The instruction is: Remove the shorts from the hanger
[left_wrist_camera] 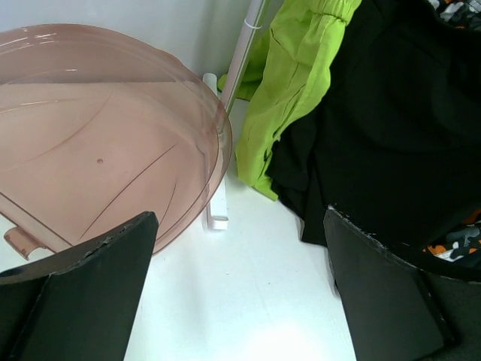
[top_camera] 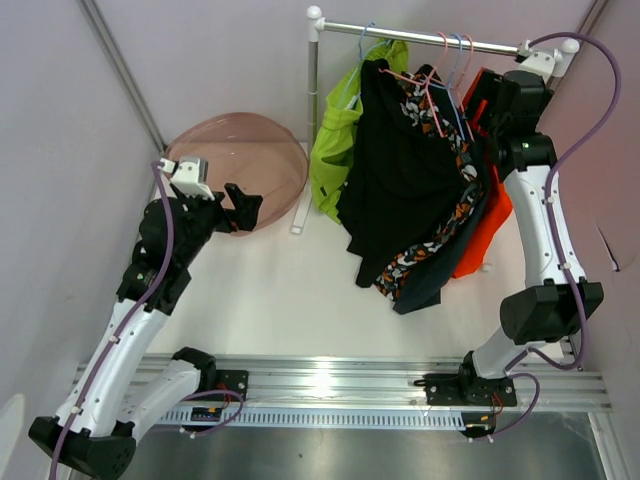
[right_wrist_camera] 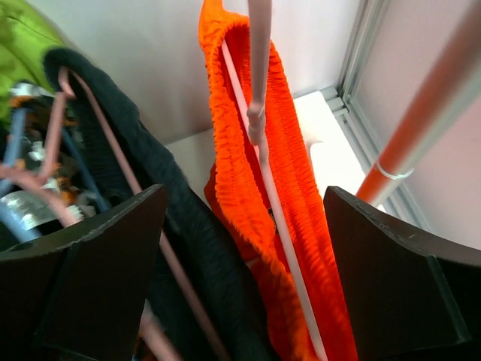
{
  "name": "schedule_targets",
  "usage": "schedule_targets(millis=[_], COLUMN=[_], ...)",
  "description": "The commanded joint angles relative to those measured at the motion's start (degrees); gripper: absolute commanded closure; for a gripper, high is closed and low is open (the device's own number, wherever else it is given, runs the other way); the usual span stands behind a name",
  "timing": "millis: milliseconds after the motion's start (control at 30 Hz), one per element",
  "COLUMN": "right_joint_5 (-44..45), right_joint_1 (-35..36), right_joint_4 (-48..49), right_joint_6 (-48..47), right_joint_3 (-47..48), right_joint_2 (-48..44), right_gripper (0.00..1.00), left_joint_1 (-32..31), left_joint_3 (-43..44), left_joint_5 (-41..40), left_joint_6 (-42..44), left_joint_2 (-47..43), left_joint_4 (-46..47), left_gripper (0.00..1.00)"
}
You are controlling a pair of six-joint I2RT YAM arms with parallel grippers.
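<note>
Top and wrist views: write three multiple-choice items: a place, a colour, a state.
1. The bowl sits: A) right of the rack B) left of the rack C) on the rail.
2. The shorts inside the right end effector are: A) orange B) blue C) white.
3. The left end effector is: A) shut on the bowl B) shut on a hanger C) open, empty.
Key: B, the top view shows the bowl left of the rack; A, an orange waistband fills the right wrist view; C, its jaws gape, nothing gripped.

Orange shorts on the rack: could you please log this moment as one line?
stage: pre-grasp | right gripper: open, straddling orange shorts on pink hanger | left gripper: open, beside bowl
</note>
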Motion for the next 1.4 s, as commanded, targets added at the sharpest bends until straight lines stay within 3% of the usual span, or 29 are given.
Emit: schedule_targets(millis=[0,67,100,167,200,267,300,400,633,967,1033,1167,1367], right_joint_5=[0.2,0.5,0.4,0.6,0.6,0.5,0.4,0.3,1.2,3.8,3.4,2.7,4.3], right_joint_1=[-0.3,-0.5,-0.8,-1.0,-1.2,-1.4,-1.5,-1.9,-1.6,3.2,3.4,5.0,9.5], right_joint_4=[2.3,2.8,2.9,3.0,2.9,2.7,2.6,2.0,1.9,-3.1,-4.4,-7.3,-11.7], right_joint_6=[0.3,0.4,0.5,0.5,0.5,0.9,0.9,1.2,2.4,0.8,1.6,3.9,8.6], right_joint_3=[0.3,0.3,0.4,0.6,0.9,0.9,0.9,1.0,1.6,6.5,6.1,5.4,3.8], right_joint_2=[0.5,1.4,1.7,2.2,2.6,2.8,2.9,3.1,-2.5,-12.6,-13.3,-14.6,-17.8], right_gripper=[0.11,0.15,0.27,0.39,0.51,0.64,0.77,1.00,1.00,1.00,1.00,1.00,1.00], left_joint_1=[-0.8,-1.0,-1.1,-1.1,-1.1,-1.2,-1.2,-1.2,-2.5,-15.9,-17.8,-27.9,-46.5], left_joint_3=[-0.3,-0.4,-0.5,-0.9,-1.0,-0.8,-0.9,-0.6,1.0,15.0,16.7,20.2,21.9], left_joint_5=[0.0,-0.1,-0.1,0.0,0.0,0.2,0.3,0.4,5.3,7.7,11.7,18.6,12.1], left_joint_6=[0.0,0.1,0.1,0.1,0.0,-0.1,-0.1,-0.1,1.8,6.2,6.3,7.3,11.5], left_joint_2=[-0.4,-0.4,-0.4,-0.3,-0.3,0.0,0.2,0.7,2.4,7.7,9.2,15.7,25.9], left_joint_4=[1.6,1.6,1.7,1.8,1.9,1.9,1.9,1.6,1.2,-3.7,-3.1,1.1,8.3], left_gripper=[0.01,0.01,0.01,0.01,0.01,0.01,0.01,0.01,0.01,0.01,0.01,0.01,0.01])
